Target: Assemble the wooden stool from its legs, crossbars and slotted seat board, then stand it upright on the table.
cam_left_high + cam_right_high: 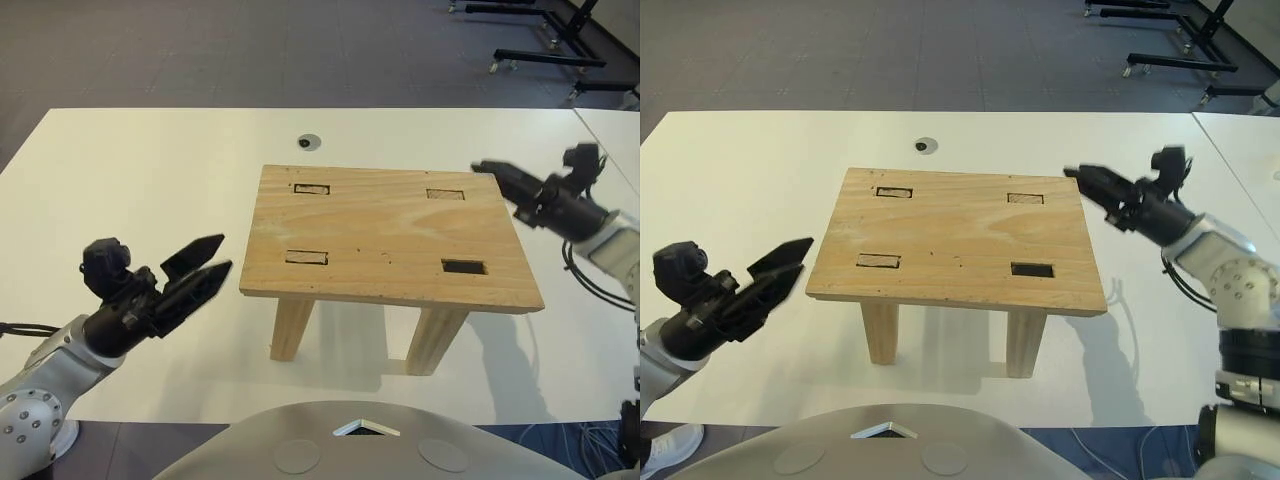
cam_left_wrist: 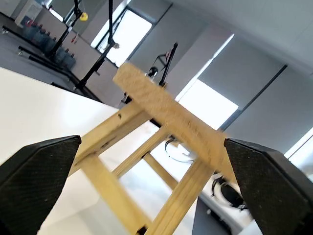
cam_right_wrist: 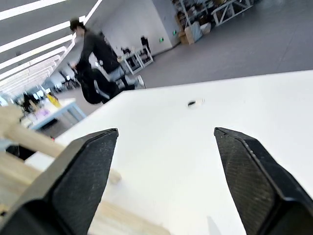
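Pale wooden slotted stool [image 1: 385,235] is standing upright, and left gripper [image 1: 225,254] and right gripper [image 1: 495,185] are moving, spread and empty.

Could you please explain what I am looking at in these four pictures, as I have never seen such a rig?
This is a humanoid robot with two arms, each ending in a two-fingered gripper. Two pictures come from cameras in its head, looking down over a white table; the other two come from a camera on each wrist, looking out between that gripper's fingers. On the table stands a wooden stool, upright on its legs, its seat board showing four slots. Behind it a small round fitting is set into the tabletop. The left gripper is open beside the stool's near left side; the right gripper is open by the seat's far right corner. Neither holds anything.
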You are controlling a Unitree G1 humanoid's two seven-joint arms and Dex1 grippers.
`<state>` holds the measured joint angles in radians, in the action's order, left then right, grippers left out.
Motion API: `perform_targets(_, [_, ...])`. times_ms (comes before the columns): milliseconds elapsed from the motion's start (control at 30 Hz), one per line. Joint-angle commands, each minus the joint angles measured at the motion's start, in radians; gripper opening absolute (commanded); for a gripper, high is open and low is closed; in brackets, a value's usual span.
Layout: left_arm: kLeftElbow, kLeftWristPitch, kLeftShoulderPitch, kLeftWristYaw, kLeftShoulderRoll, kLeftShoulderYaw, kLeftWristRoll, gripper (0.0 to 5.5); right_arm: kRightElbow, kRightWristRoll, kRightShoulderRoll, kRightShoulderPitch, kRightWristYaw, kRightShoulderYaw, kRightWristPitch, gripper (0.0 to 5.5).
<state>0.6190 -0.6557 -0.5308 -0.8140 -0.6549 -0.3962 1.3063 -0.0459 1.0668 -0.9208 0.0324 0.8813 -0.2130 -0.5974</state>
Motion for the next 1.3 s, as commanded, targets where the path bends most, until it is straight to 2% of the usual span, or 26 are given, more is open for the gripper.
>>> perform_targets(33, [0.043,0.066,-0.108,-0.187,-0.084,-0.001,-0.212,5.38,0.082,-0.175,-0.223,-0.195,0.448,0.023,0.086,3.61])
perform_targets(100, [0.06,0.079,-0.116,-0.223,-0.097,0.022,-0.263,5.38,0.148,-0.23,-0.277,-0.277,0.58,0.023,0.116,3.61])
perform_targets(233, [0.108,0.061,-0.113,-0.23,-0.081,0.035,-0.211,5.38,0.289,-0.095,-0.329,-0.362,0.714,-0.089,-0.016,3.61])
perform_targets(333, [0.16,0.032,-0.144,-0.24,-0.091,0.012,-0.103,5.38,0.423,-0.004,-0.369,-0.492,0.733,-0.159,-0.087,3.61])
perform_targets(467, [0.191,-0.011,-0.16,-0.227,-0.115,-0.008,0.058,5.38,0.562,0.024,-0.34,-0.602,0.732,-0.18,-0.13,3.61])
perform_targets(600, [0.164,-0.051,-0.08,-0.147,-0.137,0.039,0.179,5.38,0.572,0.013,-0.256,-0.512,0.663,-0.104,-0.138,3.61])
perform_targets(733, [0.011,-0.171,0.116,-0.078,-0.131,0.243,0.158,5.38,0.509,-0.075,-0.12,-0.307,0.503,0.062,-0.133,3.61])
perform_targets(833, [-0.069,-0.199,0.258,-0.047,-0.109,0.329,0.085,5.38,0.463,-0.129,-0.059,-0.175,0.488,0.169,-0.136,3.61])
perform_targets(1067, [-0.308,-0.079,0.524,0.083,-0.027,0.335,-0.224,5.38,0.382,-0.194,0.106,0.009,0.4,0.271,-0.12,3.61])
perform_targets(1300, [-0.464,0.052,0.66,0.153,0.044,0.363,-0.515,5.38,0.363,-0.251,0.292,0.139,0.282,0.372,-0.123,3.61])
